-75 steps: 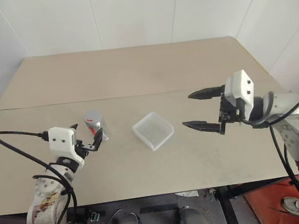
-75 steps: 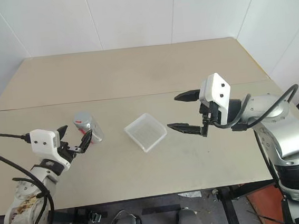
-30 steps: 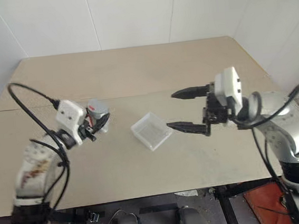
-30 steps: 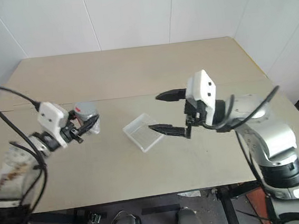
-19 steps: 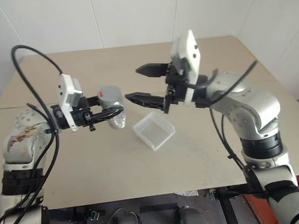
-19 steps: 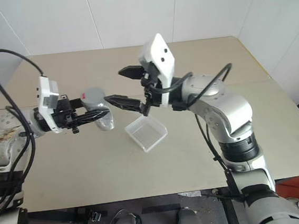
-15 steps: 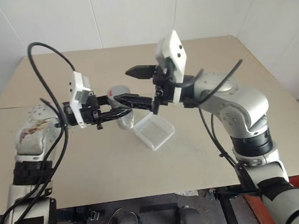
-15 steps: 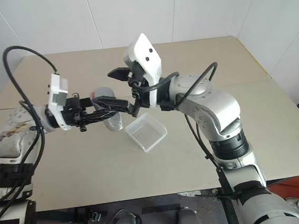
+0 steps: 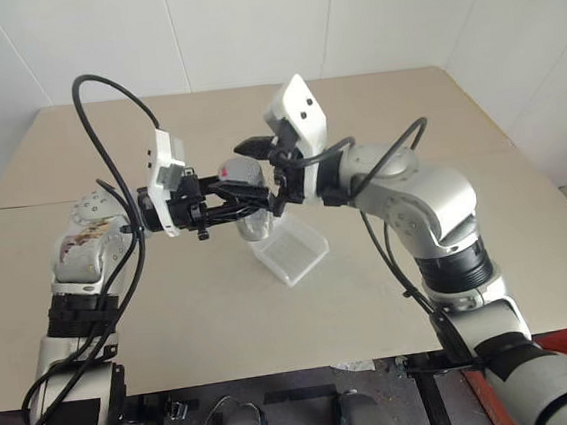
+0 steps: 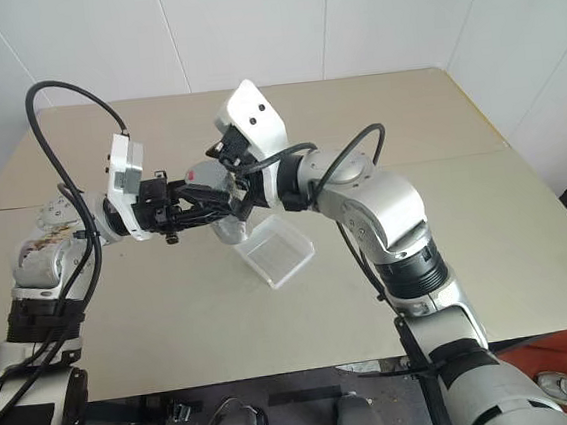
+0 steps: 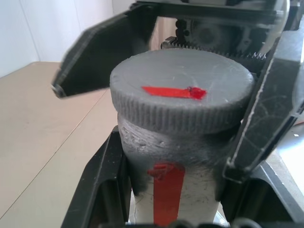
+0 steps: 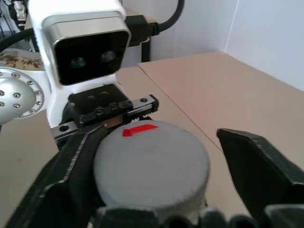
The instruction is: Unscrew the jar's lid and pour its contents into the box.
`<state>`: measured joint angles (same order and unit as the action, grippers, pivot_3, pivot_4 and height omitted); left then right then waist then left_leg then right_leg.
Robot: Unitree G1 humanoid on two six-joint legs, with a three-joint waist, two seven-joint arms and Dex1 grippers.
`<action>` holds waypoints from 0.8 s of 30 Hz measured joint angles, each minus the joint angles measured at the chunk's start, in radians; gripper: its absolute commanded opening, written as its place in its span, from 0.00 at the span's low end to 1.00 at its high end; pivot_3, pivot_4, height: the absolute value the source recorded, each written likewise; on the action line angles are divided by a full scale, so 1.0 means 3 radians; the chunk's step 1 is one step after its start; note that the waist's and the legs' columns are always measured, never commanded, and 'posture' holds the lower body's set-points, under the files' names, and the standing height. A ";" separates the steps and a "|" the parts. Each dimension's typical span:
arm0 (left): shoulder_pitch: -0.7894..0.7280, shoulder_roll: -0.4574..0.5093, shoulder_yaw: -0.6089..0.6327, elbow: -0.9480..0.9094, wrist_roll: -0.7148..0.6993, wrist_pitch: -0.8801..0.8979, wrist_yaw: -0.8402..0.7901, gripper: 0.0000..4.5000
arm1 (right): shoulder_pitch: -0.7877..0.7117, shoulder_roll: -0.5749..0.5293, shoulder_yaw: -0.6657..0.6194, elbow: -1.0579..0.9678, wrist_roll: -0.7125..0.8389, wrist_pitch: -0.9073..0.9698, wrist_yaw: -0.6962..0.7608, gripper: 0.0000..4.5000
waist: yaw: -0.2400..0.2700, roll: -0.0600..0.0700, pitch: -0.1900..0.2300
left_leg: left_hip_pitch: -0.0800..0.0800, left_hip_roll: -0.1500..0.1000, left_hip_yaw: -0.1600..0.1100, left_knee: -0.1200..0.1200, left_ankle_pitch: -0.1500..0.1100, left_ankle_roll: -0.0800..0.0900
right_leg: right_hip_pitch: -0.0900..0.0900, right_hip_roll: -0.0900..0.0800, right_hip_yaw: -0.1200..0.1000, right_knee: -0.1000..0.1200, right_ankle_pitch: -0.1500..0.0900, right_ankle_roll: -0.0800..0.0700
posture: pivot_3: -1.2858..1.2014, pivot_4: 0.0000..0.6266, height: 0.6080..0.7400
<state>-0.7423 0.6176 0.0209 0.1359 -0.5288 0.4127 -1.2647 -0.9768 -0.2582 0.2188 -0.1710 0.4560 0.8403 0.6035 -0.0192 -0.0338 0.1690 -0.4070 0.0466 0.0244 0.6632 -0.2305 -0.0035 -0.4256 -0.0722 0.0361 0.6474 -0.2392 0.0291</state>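
My left gripper (image 9: 252, 201) is shut on the clear jar (image 11: 166, 190) and holds it up off the table, just above the far-left edge of the box (image 9: 291, 253). A red streak shows through the jar's side. The contents are hidden. The grey lid (image 12: 152, 164), with a red mark on top, sits on the jar. My right gripper (image 12: 161, 175) reaches in from the right and straddles the lid. One of its fingers (image 12: 71, 171) rests against the lid's rim. Its other finger (image 12: 261, 161) stands a gap away, so it is open.
The beige table (image 9: 422, 290) is made of two tops with a seam running across behind the arms. White walls close it in at the back and right. Black cables (image 9: 102, 99) loop above my left arm.
The left gripper brought the jar up and to the right, over by the box. The right gripper swung left to the lid, and its wide-open fingers have narrowed around it.
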 measured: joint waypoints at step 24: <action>-0.0351 0.0203 -0.0570 0.0288 -0.0309 -0.0294 -0.1078 0.44 | -0.0201 -0.0112 -0.0059 0.1333 0.0301 -0.1248 0.2582 0.69 | -0.0077 0.0001 0.0001 | 0.0002 0.0010 -0.0003 0.0004 0.0000 0.0000 | -0.0002 0.0016 0.0003 0.0001 0.0000 0.0000 | 0.52 0.24 1.00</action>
<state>-0.8477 0.6786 -0.1502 0.2223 -0.6216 0.3246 -1.5880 -1.0370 -0.2918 0.2010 0.2289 0.5462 0.4659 1.3782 -0.0425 -0.0334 0.1693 -0.4064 0.0497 0.0234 0.6644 -0.2305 -0.0034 -0.4261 -0.0675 0.0369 0.6478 -0.2392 0.0291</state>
